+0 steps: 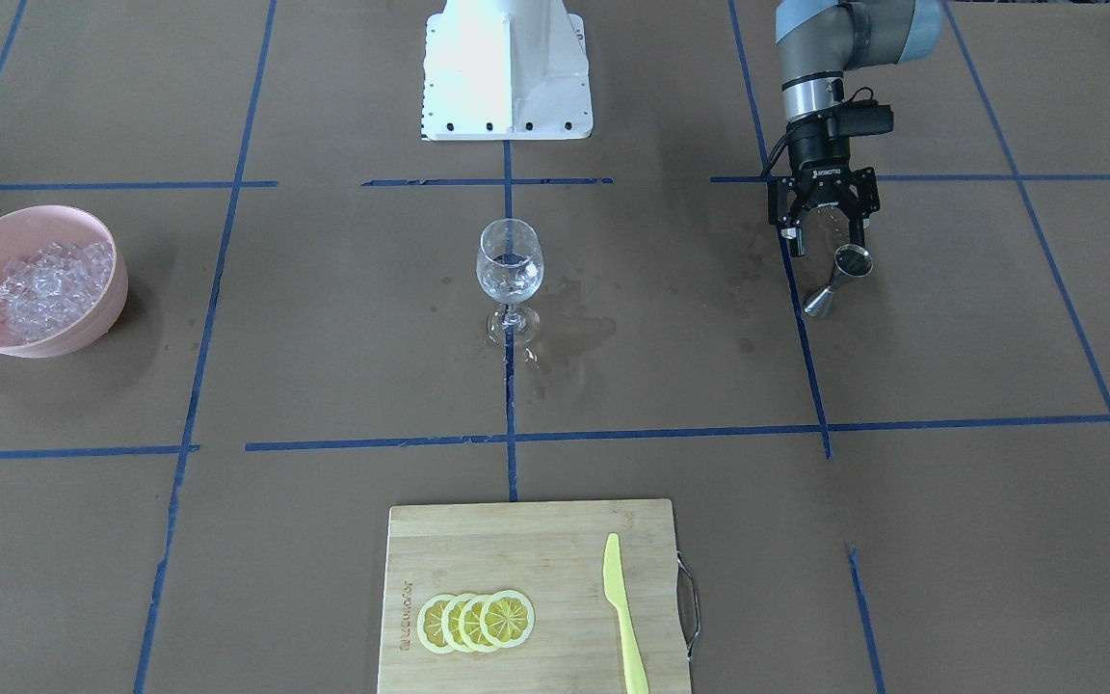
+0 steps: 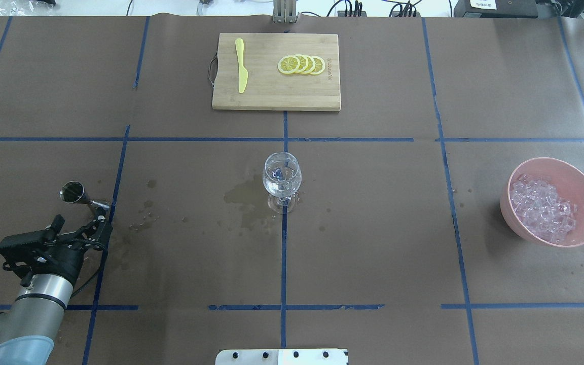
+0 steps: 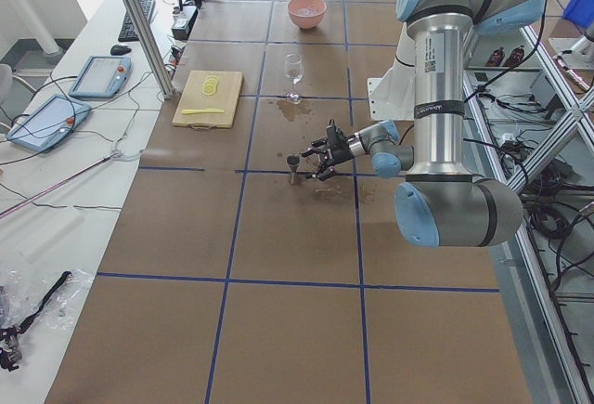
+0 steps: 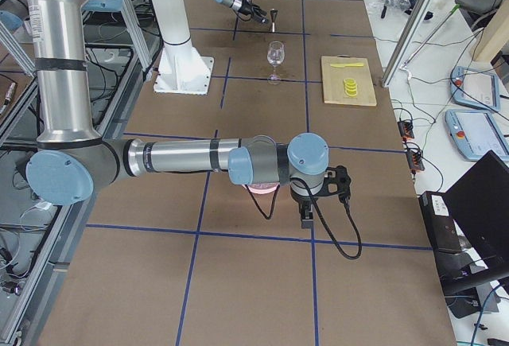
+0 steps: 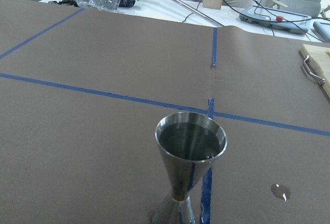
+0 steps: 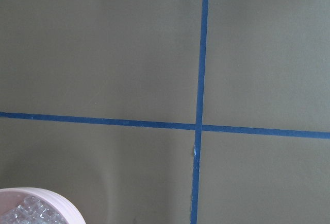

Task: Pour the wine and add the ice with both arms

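Note:
A stemmed wine glass stands at the table's middle, also in the overhead view; a little clear wine lies in its bowl. A steel jigger stands on the table just in front of my left gripper, which is open and not touching it; the left wrist view shows its glossy cup. The ice fills a pink bowl. My right gripper hangs high over that bowl, seen only from the side, and I cannot tell whether it is open or shut.
A wooden cutting board at the far edge holds lemon slices and a yellow knife. Wet stains mark the paper beside the glass and near the jigger. The white base block stands behind the glass.

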`<state>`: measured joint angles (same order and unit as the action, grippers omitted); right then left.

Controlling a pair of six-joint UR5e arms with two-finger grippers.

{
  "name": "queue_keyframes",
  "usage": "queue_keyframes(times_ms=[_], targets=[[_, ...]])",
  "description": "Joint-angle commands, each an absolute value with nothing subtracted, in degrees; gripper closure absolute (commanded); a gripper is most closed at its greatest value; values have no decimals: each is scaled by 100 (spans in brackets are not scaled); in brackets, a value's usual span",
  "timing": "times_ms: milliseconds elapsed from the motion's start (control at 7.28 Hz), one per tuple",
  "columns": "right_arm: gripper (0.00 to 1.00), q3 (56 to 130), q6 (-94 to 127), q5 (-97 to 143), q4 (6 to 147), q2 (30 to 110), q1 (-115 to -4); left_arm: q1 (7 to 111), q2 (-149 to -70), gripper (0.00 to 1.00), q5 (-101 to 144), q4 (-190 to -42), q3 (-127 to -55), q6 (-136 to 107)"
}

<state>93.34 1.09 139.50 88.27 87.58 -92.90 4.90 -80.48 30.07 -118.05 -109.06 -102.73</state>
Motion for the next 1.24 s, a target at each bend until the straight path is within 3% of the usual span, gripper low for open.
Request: queue_keyframes(times_ms=[0, 1099], targets=[[0, 9343, 333, 13974, 8798, 8754, -9264, 492, -8173, 6, 2629, -11804, -10627, -10274], [0, 9369, 360, 13966, 8798, 8754, -9211, 746, -8587, 14, 2505, -11804, -10064, -10257]])
